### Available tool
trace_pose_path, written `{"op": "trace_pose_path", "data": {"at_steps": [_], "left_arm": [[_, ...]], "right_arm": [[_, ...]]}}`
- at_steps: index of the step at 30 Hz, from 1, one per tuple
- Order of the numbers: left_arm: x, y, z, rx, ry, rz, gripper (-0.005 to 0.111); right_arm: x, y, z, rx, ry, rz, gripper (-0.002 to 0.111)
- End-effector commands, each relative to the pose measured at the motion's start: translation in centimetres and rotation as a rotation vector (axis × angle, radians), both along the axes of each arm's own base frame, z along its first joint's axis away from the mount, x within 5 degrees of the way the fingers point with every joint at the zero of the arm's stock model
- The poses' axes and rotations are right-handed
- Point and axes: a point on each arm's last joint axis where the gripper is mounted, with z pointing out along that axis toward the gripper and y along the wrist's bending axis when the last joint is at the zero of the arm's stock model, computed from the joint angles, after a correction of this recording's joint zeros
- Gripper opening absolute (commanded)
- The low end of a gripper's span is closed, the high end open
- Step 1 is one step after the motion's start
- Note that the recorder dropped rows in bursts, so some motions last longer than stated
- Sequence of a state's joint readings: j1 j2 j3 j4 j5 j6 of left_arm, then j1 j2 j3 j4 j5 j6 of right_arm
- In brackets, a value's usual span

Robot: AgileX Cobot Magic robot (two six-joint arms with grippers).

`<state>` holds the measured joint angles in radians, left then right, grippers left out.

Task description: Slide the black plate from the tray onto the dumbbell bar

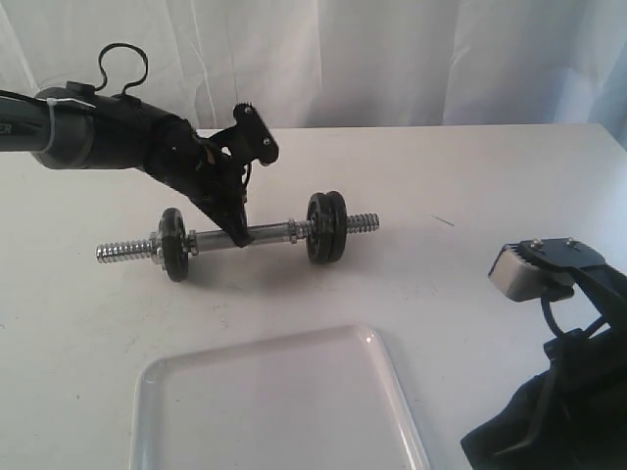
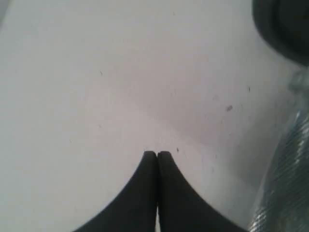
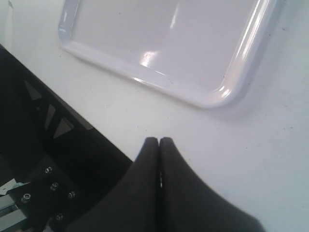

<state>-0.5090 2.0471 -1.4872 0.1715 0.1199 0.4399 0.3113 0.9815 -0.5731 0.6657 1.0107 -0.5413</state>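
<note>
The white tray point(image 1: 390, 382) lies at the table's front and holds nothing; its rim point(image 3: 159, 81) also shows in the right wrist view. The chrome dumbbell bar point(image 1: 269, 233) lies across the middle of the table. It carries one black disc point(image 1: 173, 244) near its left end and two black discs point(image 1: 326, 226) side by side near its right end. I cannot tell which of them is the black plate. My left gripper point(image 1: 240, 241) is shut and empty, its tips down at the bar's middle. Over bare table its fingertips point(image 2: 149, 155) are pressed together, beside the bar point(image 2: 289, 188) and a disc point(image 2: 285, 24). My right gripper point(image 3: 159, 141) is shut and empty.
The right arm point(image 1: 563, 392) is raised at the front right corner, with its gripper pointing towards the tray. A white curtain hangs behind the white table point(image 1: 470, 176). Threaded bar ends point(image 1: 120, 254) stick out past the discs.
</note>
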Motion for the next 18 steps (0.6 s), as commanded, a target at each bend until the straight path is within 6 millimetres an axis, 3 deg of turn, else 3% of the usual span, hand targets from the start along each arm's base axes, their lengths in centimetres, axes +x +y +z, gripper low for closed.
{"op": "trace_pose_path", "data": {"at_steps": [1, 5, 10, 18], "left_arm": [[-0.1, -0.8, 2.2, -0.093, -0.091, 0.003, 0.0], [0.3, -0.4, 1.7, -0.084, -0.089, 0.008, 0.0], [1.3, 0.1, -0.5, -0.081, -0.079, 0.028, 0.0], [1.1, -0.5, -3.5, -0.052, 0.004, 0.036, 0.0]], "right_arm": [[-0.1, -0.1, 0.0, -0.005, -0.009, 0.009, 0.0], [-0.1, -0.1, 0.0, -0.005, -0.007, 0.01, 0.0], [-0.1, -0.1, 0.0, -0.005, -0.007, 0.01, 0.0], [-0.1, -0.1, -0.1, -0.012, -0.009, 0.015, 0.0]]}}
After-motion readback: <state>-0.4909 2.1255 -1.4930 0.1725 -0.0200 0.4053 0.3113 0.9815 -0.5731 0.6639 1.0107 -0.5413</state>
